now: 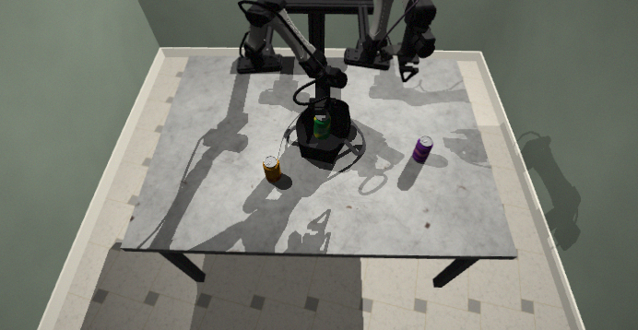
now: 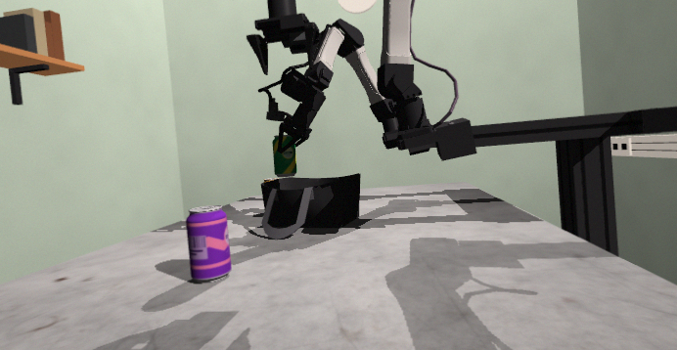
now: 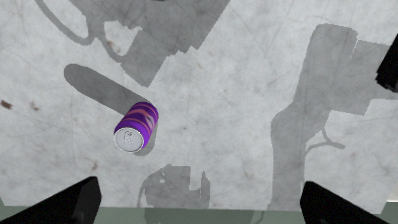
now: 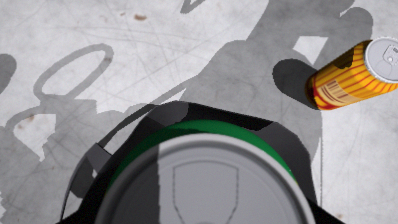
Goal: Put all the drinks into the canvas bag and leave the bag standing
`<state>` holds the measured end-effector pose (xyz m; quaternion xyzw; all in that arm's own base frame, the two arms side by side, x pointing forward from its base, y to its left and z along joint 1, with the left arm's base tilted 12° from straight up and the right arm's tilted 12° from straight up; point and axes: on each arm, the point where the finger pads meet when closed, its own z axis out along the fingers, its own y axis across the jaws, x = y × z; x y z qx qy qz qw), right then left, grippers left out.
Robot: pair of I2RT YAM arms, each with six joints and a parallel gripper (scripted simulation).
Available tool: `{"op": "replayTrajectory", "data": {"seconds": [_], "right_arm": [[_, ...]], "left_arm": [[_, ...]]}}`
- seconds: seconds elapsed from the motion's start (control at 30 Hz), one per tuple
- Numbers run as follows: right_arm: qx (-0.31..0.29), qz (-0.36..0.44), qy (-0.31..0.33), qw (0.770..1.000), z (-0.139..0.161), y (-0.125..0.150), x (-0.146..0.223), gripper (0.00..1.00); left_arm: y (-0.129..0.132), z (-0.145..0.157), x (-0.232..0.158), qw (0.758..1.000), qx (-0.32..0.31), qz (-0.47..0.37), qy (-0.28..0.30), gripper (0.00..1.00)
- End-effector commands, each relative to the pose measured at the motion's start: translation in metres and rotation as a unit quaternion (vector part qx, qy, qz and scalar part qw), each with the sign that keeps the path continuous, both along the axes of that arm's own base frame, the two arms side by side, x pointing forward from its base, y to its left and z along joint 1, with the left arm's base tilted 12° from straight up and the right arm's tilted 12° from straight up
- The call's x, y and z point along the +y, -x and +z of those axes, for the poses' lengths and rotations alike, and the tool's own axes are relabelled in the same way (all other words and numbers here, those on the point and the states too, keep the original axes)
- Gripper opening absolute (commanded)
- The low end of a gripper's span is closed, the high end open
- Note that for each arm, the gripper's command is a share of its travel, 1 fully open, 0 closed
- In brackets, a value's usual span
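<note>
My green can (image 1: 322,127) (image 2: 285,156) (image 4: 207,180) is upright over the black bag (image 1: 323,151) (image 2: 338,203) (image 4: 295,145), whose walls are up. Orange can (image 1: 272,170) (image 4: 345,80) and purple can (image 1: 422,149) (image 2: 209,244) (image 3: 137,125) just stand on the table, either side of it.

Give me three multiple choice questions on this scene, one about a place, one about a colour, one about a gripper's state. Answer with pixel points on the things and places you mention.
1. Where is the green can?
A) upright on the bare tabletop
B) above the canvas bag
C) on the wall shelf

2. What colour is the can standing nearest the exterior camera?
A) purple
B) orange
C) green

3. How is the left gripper?
A) shut on a can
B) shut, empty
C) open, empty

Key:
1 B: the green can (image 1: 322,127) (image 2: 285,156) (image 4: 200,127) hangs over the canvas bag (image 1: 318,151) (image 2: 342,203) (image 4: 295,145).
2 A: the purple can (image 1: 422,149) (image 2: 208,244) (image 3: 137,125) stands in the foreground there.
3 C: the left gripper's fingers stand wide apart with nothing between.
</note>
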<state>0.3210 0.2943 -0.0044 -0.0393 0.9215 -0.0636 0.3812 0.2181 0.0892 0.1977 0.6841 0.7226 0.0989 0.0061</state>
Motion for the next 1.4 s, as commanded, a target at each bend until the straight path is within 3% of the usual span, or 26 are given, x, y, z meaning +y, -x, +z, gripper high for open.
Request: {"op": "replayTrajectory", "data": {"seconds": [0.0, 0.17, 0.23, 0.4, 0.43, 0.5, 0.57, 0.7, 0.8, 1.07, 1.13, 1.37], "right_arm": [[-0.025, -0.003, -0.006, 1.000, -0.005, -0.010, 0.000, 0.70], [-0.038, 0.000, -0.028, 0.999, 0.006, -0.015, 0.011, 0.70], [-0.027, -0.002, -0.012, 1.000, -0.012, -0.012, 0.000, 0.70], [-0.034, -0.002, -0.022, 0.999, -0.011, -0.018, 0.007, 0.70], [-0.042, -0.002, -0.034, 0.999, 0.002, -0.021, 0.014, 0.70], [-0.042, -0.002, -0.034, 0.999, 0.002, -0.021, 0.014, 0.70], [-0.025, 0.008, -0.009, 1.000, -0.025, -0.007, 0.005, 0.70], [-0.038, 0.000, -0.029, 0.999, -0.012, -0.019, 0.009, 0.70], [-0.028, -0.001, -0.013, 1.000, -0.030, -0.015, -0.002, 0.70], [-0.038, 0.007, -0.030, 0.999, -0.021, -0.017, 0.014, 0.70], [-0.025, -0.002, -0.009, 1.000, -0.045, -0.016, -0.005, 0.70], [-0.040, -0.003, -0.030, 0.999, -0.039, -0.027, 0.008, 0.70]], "left_arm": [[-0.002, 0.003, -0.001, 1.000, -0.009, -0.004, 0.001, 1.00], [-0.002, 0.003, -0.001, 1.000, -0.009, -0.004, 0.001, 1.00], [-0.002, 0.003, -0.001, 1.000, -0.009, -0.004, 0.001, 1.00], [-0.002, 0.003, -0.001, 1.000, -0.009, -0.004, 0.001, 1.00], [-0.002, 0.003, -0.001, 1.000, -0.009, -0.004, 0.001, 1.00], [-0.002, 0.003, -0.001, 1.000, -0.009, -0.004, 0.001, 1.00], [-0.002, 0.003, -0.001, 1.000, -0.009, -0.004, 0.001, 1.00], [-0.002, 0.003, -0.001, 1.000, -0.009, -0.004, 0.001, 1.00], [-0.002, 0.003, -0.001, 1.000, -0.009, -0.004, 0.001, 1.00], [-0.002, 0.003, -0.001, 1.000, -0.009, -0.004, 0.001, 1.00], [-0.002, 0.003, -0.001, 1.000, -0.009, -0.004, 0.001, 1.00], [-0.002, 0.003, -0.001, 1.000, -0.009, -0.004, 0.001, 1.00]]}}
